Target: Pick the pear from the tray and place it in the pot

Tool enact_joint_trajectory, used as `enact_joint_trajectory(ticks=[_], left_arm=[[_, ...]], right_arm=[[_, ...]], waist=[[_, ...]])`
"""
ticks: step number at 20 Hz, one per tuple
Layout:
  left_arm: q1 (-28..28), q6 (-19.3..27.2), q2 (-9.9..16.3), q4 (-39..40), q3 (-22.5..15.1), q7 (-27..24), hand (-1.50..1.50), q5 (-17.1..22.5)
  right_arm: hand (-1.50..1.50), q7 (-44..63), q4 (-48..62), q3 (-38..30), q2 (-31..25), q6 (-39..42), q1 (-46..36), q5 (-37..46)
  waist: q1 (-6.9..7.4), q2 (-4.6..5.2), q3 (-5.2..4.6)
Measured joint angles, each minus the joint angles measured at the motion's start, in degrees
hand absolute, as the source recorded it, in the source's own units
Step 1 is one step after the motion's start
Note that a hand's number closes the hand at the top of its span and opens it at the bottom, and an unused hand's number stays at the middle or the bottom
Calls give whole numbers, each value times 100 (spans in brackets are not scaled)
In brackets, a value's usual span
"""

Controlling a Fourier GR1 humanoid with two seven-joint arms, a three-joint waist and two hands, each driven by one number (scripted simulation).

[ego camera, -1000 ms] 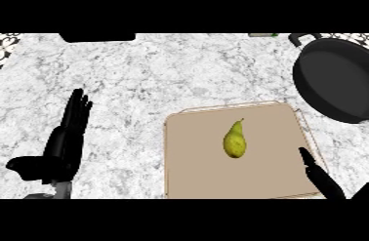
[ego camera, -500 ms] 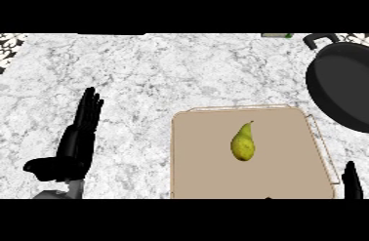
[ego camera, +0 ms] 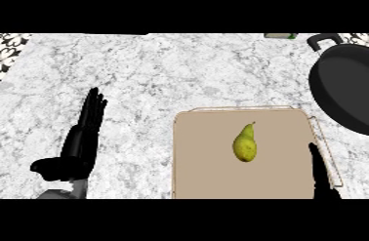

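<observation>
We saw the yellow-green pear [ego camera: 245, 144] lying near the middle of the flat tan rectangular tray [ego camera: 209, 181], stem pointing up-view, untouched. The black round pot [ego camera: 344, 89] sat at the right edge, apart from the tray. Right hand [ego camera: 317, 174] showed only dark fingers over the tray's right rim; spread or curled, we couldn't tell. Left hand [ego camera: 78, 145] hovered above the white marbled counter [ego camera: 144, 74], fingers straight, thumb out.

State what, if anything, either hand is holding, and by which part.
Nothing is held. The pear lies untouched on the tray. The left hand is open above the counter; the right hand shows only straight fingers at the tray's right edge.
</observation>
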Motion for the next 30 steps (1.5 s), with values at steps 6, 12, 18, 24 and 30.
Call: enact_joint_trajectory(ticks=[6, 12, 18, 24, 30], left_arm=[[27, -103, -124, 168, 87, -114, 0, -44], [13, -200, -187, 162, 235, -36, 0, -128], [121, -351, -317, 66, 373, 31, 0, -293], [203, -492, -475, -17, 527, 113, 0, -456], [141, -638, -693, 157, 709, 39, 0, -646]], right_arm=[[-150, 1386, 552, 29, 279, 754, -1376, 234], [-150, 1753, 1305, 106, 338, 844, -2019, 65], [-150, 1647, 1802, 89, 354, 677, -2247, -125], [-150, 1539, 2280, -45, 351, 529, -2428, -260], [-150, 1515, 2519, -31, 359, 403, -2499, -291]], waist=[[-67, -31, 16], [-105, -45, 24], [-125, -52, 25], [-131, -52, 27], [-136, -53, 26]])
